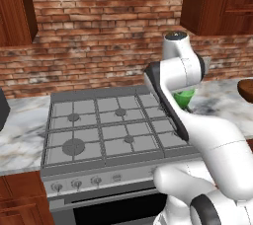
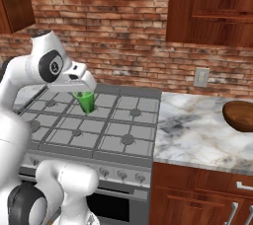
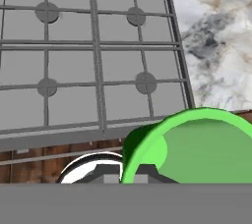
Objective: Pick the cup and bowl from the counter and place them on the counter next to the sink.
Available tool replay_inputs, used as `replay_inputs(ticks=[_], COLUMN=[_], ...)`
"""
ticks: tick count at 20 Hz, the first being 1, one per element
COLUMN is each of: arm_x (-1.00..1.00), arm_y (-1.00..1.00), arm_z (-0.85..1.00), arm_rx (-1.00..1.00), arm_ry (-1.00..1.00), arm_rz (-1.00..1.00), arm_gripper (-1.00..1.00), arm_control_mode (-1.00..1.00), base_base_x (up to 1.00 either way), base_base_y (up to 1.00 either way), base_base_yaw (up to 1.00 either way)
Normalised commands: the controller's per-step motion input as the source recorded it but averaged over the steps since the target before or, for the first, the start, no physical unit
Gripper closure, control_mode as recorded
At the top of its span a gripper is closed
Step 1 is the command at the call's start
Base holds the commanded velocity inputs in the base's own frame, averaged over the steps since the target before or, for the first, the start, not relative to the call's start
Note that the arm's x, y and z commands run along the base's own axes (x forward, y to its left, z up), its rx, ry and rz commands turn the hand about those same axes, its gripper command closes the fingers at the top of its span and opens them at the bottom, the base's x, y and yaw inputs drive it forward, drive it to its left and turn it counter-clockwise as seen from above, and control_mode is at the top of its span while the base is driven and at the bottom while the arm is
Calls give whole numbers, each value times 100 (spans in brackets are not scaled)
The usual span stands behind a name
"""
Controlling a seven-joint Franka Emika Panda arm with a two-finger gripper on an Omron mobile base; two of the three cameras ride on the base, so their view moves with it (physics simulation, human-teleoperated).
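The small bright green cup hangs in the air over the grey cooktop, and my gripper is shut on its upper part. In the left base view the cup peeks out from behind my white forearm. The hand view looks down past the cup's green rim onto the burners. The dark brown wooden bowl rests on the marble counter to the right of the stove, well away from the gripper; its edge also shows as the bowl at the far right. The sink is out of view.
A grey gas cooktop with several burners lies under the arm, knobs along its front. A brick wall rises behind, with an outlet. Reddish wood cabinets hang above the right counter. More marble counter lies left of the stove.
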Motion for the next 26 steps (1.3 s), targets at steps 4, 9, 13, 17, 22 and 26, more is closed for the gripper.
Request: replay_inputs(ticks=[4,9,13,17,22,26], arm_x=[-28,-20,0,0,0,0], arm_y=[29,20,0,0,0,0], arm_z=[0,-9,0,0,0,0], arm_rx=[0,0,0,0,0,0], arm_ry=[27,13,0,0,0,0], arm_rz=[7,3,0,0,0,0], arm_gripper=[100,100,100,100,100,100], arm_control_mode=[-100,-100,-100,-100,-100,100], base_base_x=[0,0,0,0,0,0], base_base_y=[0,0,0,0,0,0], base_base_yaw=[0,0,0,0,0,0])
